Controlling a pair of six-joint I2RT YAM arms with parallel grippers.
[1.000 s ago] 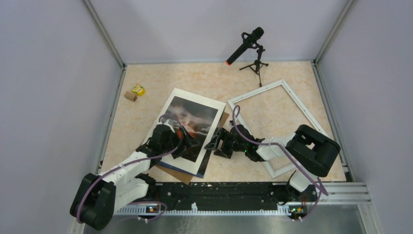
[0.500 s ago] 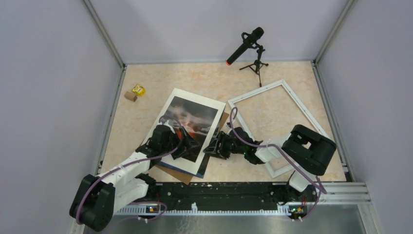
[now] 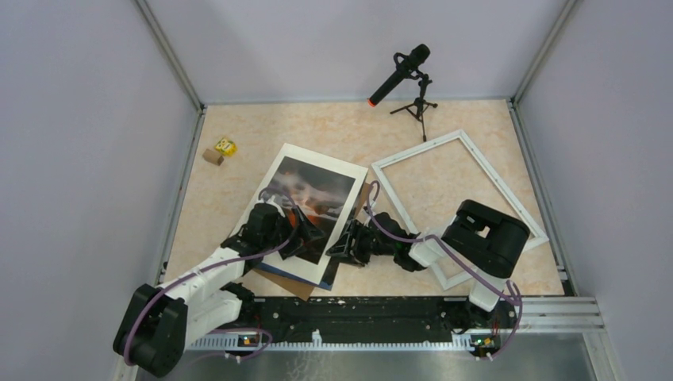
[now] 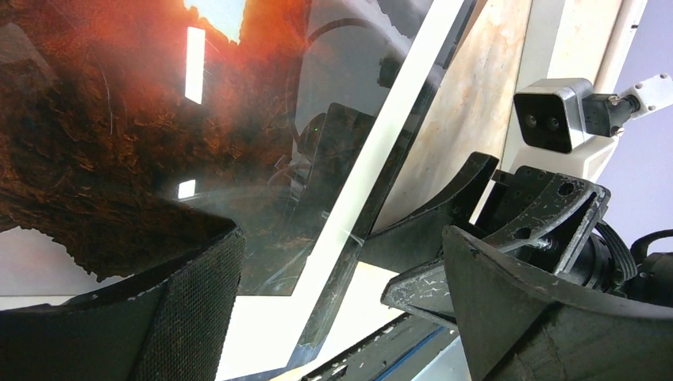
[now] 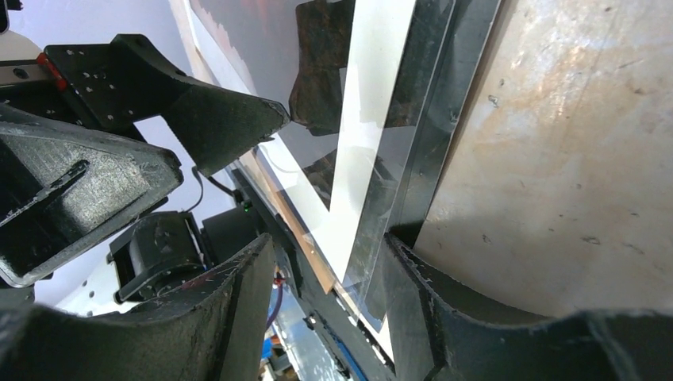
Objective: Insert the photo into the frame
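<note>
The photo (image 3: 311, 190), an orange sun among dark clouds, lies at centre left inside a white mat border (image 3: 351, 208) under a clear pane. My left gripper (image 3: 305, 236) is open. Both fingers lie over the photo (image 4: 119, 119). My right gripper (image 3: 343, 244) is open. Its jaws straddle the near right corner of the pane and mat (image 5: 357, 159). One finger touches the pane's edge and the other stands apart. The white frame (image 3: 418, 150) lies flat to the right with nothing in it.
A brown backing board (image 3: 290, 284) pokes out under the stack. A microphone on a tripod (image 3: 401, 75) stands at the back. Two small blocks (image 3: 221, 149) lie far left. My right arm crosses the frame's near corner. A metal rail (image 3: 381, 313) runs along the near edge.
My right arm has slid left up to the stack's corner, and its jaws have narrowed around it. The left arm and the stack have not moved.
</note>
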